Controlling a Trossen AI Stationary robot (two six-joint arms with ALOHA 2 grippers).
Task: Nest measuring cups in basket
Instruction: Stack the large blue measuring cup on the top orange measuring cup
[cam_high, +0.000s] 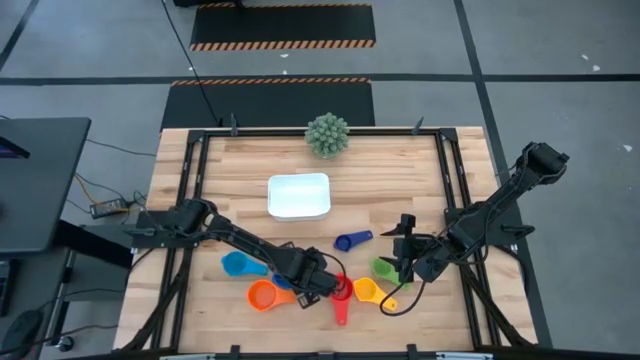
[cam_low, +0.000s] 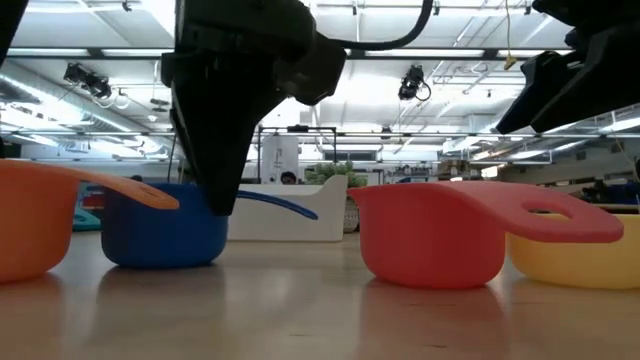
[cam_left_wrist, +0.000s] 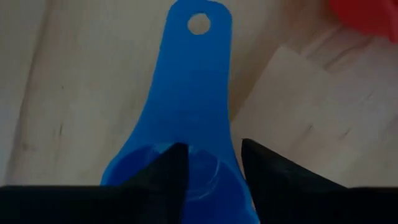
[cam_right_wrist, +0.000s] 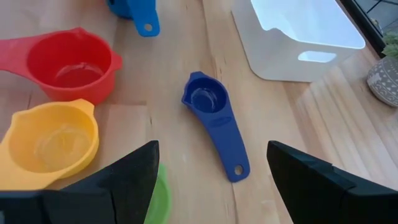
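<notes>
The left gripper (cam_left_wrist: 210, 171) straddles the blue cup's (cam_left_wrist: 186, 112) rim, apparently not yet clamped, handle pointing to the right; the right gripper (cam_right_wrist: 211, 180) hangs open.

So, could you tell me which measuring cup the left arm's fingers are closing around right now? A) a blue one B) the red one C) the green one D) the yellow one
A: the left wrist view shows the left gripper with its fingers straddling the bowl rim of the blue cup, while the red cup, yellow cup and green cup sit apart from it.
</notes>
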